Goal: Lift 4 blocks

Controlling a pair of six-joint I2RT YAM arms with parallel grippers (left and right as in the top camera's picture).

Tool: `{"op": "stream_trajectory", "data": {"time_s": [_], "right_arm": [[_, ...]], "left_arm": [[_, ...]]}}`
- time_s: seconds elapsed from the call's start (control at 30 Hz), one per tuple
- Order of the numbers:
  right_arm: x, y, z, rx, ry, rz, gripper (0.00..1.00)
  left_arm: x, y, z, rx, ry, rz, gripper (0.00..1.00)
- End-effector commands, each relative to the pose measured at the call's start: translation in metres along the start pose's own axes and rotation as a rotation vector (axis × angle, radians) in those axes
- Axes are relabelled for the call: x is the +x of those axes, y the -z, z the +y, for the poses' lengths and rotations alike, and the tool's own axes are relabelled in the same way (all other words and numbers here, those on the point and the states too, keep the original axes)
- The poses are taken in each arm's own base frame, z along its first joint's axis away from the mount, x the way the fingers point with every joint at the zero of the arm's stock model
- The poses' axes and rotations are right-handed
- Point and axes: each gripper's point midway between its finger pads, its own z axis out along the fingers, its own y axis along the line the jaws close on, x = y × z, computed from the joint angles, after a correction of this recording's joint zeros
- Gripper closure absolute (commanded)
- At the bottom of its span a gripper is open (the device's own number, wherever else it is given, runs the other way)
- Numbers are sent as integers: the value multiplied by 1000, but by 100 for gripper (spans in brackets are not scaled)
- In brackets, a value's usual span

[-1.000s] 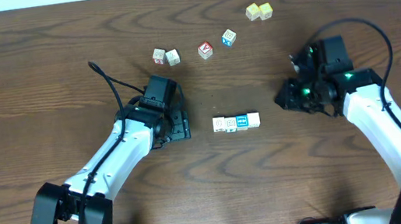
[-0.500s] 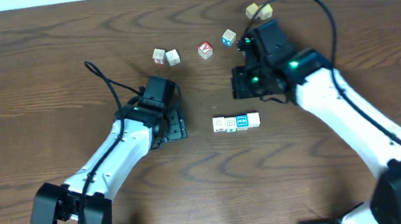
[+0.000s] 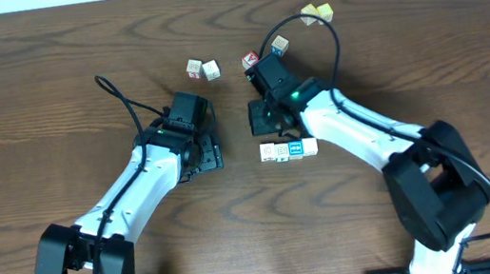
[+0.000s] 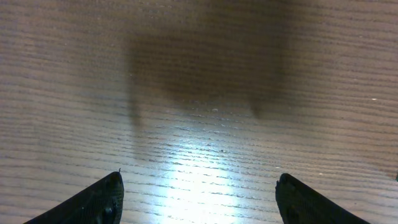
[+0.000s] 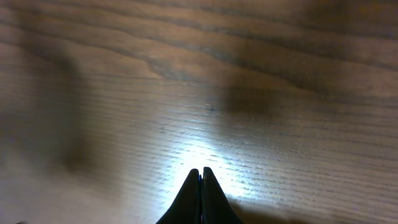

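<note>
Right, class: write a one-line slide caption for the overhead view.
Row of four blocks on a wooden table, right fingers shut just behind it, six loose cubes beyond.

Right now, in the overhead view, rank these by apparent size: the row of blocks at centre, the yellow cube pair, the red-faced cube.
1. The row of blocks: four cubes end to end.
2. The yellow cube pair: two cubes.
3. The red-faced cube: one cube.
Single cubes look alike in size.

The wooden table (image 3: 25, 72) bears a row of blocks (image 3: 288, 150) and scattered cubes (image 3: 194, 68).
</note>
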Motion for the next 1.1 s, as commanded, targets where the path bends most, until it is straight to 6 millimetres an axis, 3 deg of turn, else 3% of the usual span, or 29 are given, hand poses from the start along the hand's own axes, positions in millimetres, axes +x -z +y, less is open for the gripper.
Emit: {"op": "stream_trajectory", "data": {"time_s": [0.0, 0.47, 1.07], "right_arm": [[-2, -11, -8, 70, -20, -18, 99], [18, -13, -22, 125, -57, 58, 99], [21, -13, -12, 104, -54, 62, 99]], "left_arm": [[3, -2, 4, -17, 14, 5, 21], [3, -2, 4, -17, 14, 5, 21], [3, -2, 4, -17, 14, 5, 21]]}}
